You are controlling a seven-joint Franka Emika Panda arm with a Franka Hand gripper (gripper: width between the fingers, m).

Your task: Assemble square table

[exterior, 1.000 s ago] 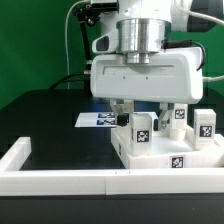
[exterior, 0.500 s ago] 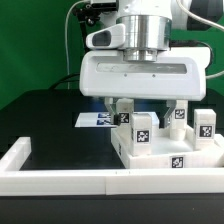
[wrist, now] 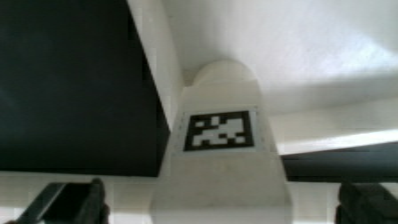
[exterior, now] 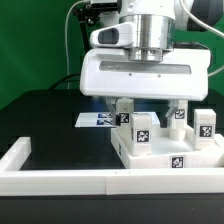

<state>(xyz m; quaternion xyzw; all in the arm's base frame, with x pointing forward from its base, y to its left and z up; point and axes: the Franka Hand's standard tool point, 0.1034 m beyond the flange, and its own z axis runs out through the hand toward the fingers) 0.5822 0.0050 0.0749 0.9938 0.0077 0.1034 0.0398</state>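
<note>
My two-finger gripper (exterior: 147,108) hangs with jaws wide, holding nothing, above the large white square plastic slab (exterior: 160,152) against the long white rim wall (exterior: 60,179). A short white tagged block leg (wrist: 219,140) stands between my fingers (wrist: 71,198), visible in both views; black table (exterior: 55,120) lies open toward the exterior view's left.

Slab (exterior: 165,156): white plastic, smooth, matt, low sheen. Legs (exterior: 143,130): same white plastic, smooth; printed black-and-white tags, matt, paper-like. Rim wall (exterior: 60,181): white plastic, smooth. Table (exterior: 55,125): black, matt. Marker board (exterior: 97,119): thin white sheet, printed, flat finish. Gripper (exterior: 148,106) housing: glossy white plastic; dark matt fingers (wrist: 71,200).
</note>
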